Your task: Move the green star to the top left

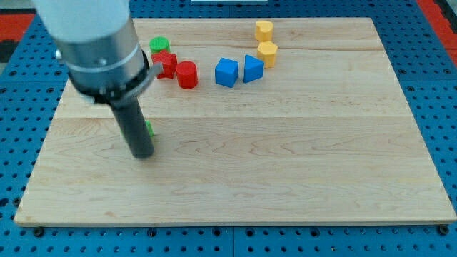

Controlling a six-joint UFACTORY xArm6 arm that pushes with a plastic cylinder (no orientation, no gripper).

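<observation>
The green star-shaped block (149, 129) is almost wholly hidden behind my dark rod; only a sliver shows at the rod's right edge, on the left part of the wooden board (285, 164). My tip (143, 154) rests just below it, likely set to push it towards the view's top left. There are no jaws, so nothing is gripped. Further up lie a green round block (159, 45), two red blocks (178, 70), two blue blocks (238, 71) and two yellow blocks (265, 41).

Setting as I see it: a pale wooden board (300, 164) of jointed planks lies on a blue perforated base (428, 71); a red surface (439, 11) shows at the view's top corners.
</observation>
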